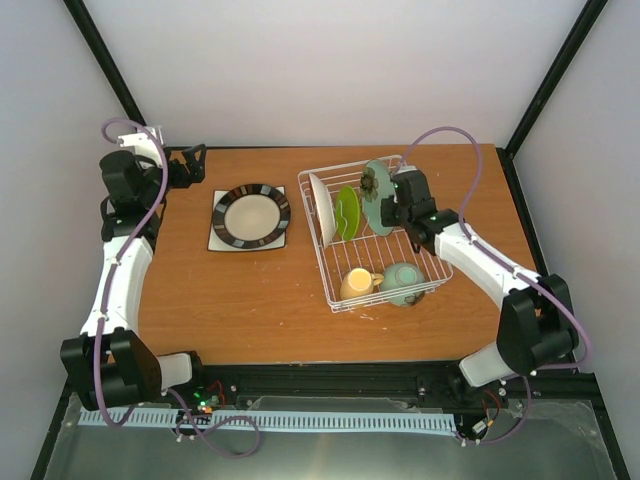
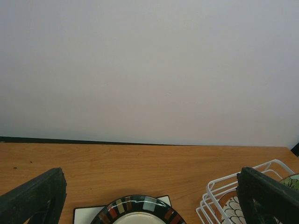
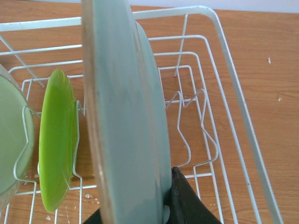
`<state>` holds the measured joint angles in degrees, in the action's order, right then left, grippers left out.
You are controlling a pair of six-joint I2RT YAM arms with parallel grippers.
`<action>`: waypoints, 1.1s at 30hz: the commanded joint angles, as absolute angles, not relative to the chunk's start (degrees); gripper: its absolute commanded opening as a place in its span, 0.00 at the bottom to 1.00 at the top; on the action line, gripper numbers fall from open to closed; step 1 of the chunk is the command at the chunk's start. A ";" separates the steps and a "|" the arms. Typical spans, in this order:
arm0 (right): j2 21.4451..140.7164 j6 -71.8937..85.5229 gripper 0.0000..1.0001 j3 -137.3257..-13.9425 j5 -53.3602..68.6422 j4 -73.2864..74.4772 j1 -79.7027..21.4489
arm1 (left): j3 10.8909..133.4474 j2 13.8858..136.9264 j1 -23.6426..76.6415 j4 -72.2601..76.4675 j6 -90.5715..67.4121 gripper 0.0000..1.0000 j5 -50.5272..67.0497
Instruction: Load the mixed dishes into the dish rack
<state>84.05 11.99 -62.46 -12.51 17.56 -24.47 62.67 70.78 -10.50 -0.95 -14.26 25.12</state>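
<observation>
The dish rack (image 1: 432, 262) stands right of centre. In its prongs stand a white petal-patterned plate (image 1: 318, 205) and a lime green plate (image 1: 347, 212). My right gripper (image 1: 388, 207) is shut on the rim of the pale teal plate (image 1: 377, 195), held upright over the prong row; the wrist view shows that plate (image 3: 126, 116) edge-on beside the lime green plate (image 3: 58, 140). A yellow mug (image 1: 357, 283) and a mint-green bowl (image 1: 403, 282) lie in the rack's near end. The dark striped-rim plate (image 1: 251, 214) rests on the square white plate (image 1: 218, 240). My left gripper (image 1: 192, 166) is open, left of them.
The left wrist view looks low across the table at the striped-rim plate (image 2: 138, 211), the rack's corner (image 2: 219, 191) and the petal plate (image 2: 233, 211). Black frame posts rise at both back corners. A black rail runs along the table's near edge (image 1: 330, 375).
</observation>
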 commanded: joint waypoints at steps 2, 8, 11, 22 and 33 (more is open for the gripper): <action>86.78 12.54 0.03 -66.17 -10.67 12.05 -24.33 | 63.46 71.12 -10.82 -0.83 -11.80 1.00 24.81; 90.26 13.57 0.03 -67.66 -6.60 14.05 -24.35 | 68.83 75.81 -10.82 -11.23 -12.13 1.00 17.16; 90.61 13.94 0.10 -67.85 -6.24 14.53 -24.34 | 71.64 79.65 -10.89 -17.25 -12.08 1.00 13.94; 87.88 13.91 0.43 -67.05 -7.98 14.94 -24.35 | 73.41 87.32 -11.00 -25.48 -9.40 0.58 22.64; 75.43 13.26 0.54 -64.87 -15.40 15.25 -24.26 | 71.51 96.13 -11.91 -31.32 -7.43 0.42 29.12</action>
<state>79.53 14.20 -65.17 -11.84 16.32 -24.32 71.00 93.93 -11.49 -28.67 -8.75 25.30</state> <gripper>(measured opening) 0.533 0.459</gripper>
